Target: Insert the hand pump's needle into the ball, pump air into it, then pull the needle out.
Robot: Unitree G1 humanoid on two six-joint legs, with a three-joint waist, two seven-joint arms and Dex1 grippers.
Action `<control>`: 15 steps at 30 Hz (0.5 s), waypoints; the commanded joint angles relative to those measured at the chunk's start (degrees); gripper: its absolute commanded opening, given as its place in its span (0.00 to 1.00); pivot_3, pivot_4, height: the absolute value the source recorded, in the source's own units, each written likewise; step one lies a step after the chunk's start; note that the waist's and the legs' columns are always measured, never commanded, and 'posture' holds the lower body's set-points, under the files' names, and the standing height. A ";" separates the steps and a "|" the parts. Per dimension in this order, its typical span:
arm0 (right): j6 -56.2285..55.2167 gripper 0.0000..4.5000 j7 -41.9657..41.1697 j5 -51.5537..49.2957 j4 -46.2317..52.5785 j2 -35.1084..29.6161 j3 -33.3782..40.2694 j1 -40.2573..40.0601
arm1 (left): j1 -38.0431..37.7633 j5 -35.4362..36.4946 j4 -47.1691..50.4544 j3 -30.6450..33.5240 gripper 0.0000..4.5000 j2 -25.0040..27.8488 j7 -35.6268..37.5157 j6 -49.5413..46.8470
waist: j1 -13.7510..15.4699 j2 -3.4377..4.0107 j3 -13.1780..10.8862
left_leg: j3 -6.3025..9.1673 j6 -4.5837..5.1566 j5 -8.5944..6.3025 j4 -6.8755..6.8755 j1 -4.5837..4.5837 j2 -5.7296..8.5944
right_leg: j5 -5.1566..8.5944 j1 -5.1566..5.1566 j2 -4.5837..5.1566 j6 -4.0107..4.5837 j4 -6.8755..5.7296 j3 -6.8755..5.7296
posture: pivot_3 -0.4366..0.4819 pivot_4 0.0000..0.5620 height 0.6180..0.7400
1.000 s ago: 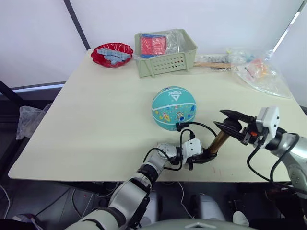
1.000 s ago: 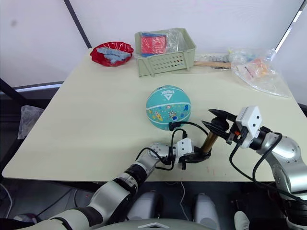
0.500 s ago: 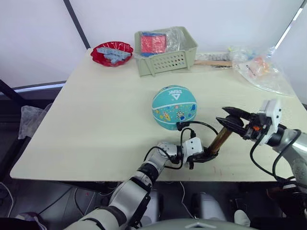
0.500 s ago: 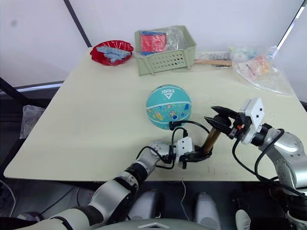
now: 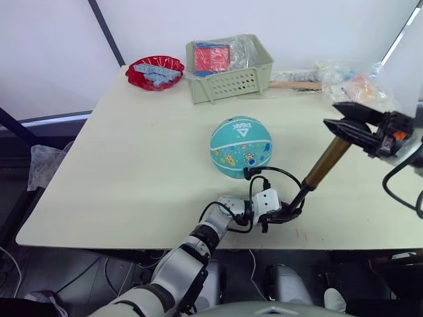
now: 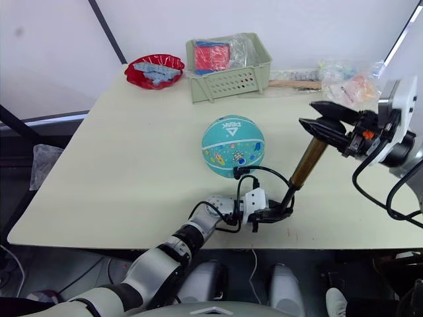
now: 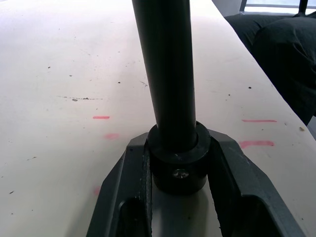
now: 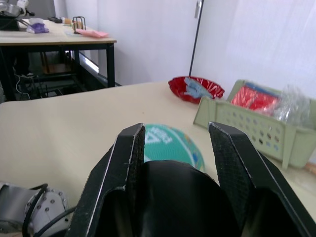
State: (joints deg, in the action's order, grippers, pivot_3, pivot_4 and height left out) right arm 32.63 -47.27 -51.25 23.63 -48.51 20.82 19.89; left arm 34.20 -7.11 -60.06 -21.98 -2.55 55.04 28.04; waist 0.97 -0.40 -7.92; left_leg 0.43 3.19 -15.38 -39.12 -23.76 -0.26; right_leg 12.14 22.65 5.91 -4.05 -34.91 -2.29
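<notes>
A red dish of blue pieces sits at the table's far left corner, with a pale green basket holding a red packet just to its right. The ball rests near the middle of the table, white triangle logo facing up.

At the ball's 5 o'clock, near the table's front edge, the left gripper is clamped on the hand pump's black base cap — the left wrist view shows its two fingers pressed against either side of that cap, the dark shaft rising straight from it. The thin black hose loops from the base up to the ball's lower edge at about 5 o'clock; the needle itself is too small to make out.

From the base the pump leans up toward 2 o'clock: a thin black rod, then the gold-bronze barrel. At its top the right gripper grips the black T-handle, fingers closed on both sides of it — raised well above the table. Clear plastic bags lie at the table's far right.
</notes>
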 commanded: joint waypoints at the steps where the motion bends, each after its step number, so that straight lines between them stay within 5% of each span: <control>1: -0.79 0.34 1.91 -1.07 0.47 -1.31 4.65 3.09 | -2.67 -4.46 -4.53 -3.00 0.23 1.90 0.74 -2.40 | 0.02 -0.01 -0.01 | 0.01 0.00 0.00 0.00 0.00 -0.01 | 0.00 0.00 -0.01 0.00 0.00 -0.01 | 0.48 0.27 0.98; 7: -0.77 0.34 1.84 -0.36 1.27 -1.38 3.86 2.20 | -2.50 -4.32 -4.60 -2.87 0.23 2.04 0.92 -2.43 | 0.00 -0.01 -0.01 | 0.00 0.00 0.00 0.00 -0.02 -0.01 | 0.00 0.01 0.00 0.00 0.00 -0.01 | 0.48 0.27 0.98; 15: -5.39 0.34 -0.79 6.81 4.10 1.32 -1.82 -9.28 | -2.46 -4.13 -4.56 -2.82 0.23 1.92 0.87 -2.61 | 0.03 -0.16 0.08 | 0.04 0.00 0.00 0.01 0.04 -0.03 | 0.01 -0.05 -0.04 0.00 0.00 -0.03 | 0.48 0.27 0.98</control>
State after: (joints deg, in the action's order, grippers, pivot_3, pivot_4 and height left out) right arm 28.23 -47.46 -47.80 27.66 -47.09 20.36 12.38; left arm 34.31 -7.26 -60.15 -22.33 -2.38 55.08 28.03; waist 1.00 -0.56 -7.83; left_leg 0.47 3.19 -15.38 -39.11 -23.72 -0.29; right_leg 12.14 22.59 5.88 -4.05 -34.91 -2.32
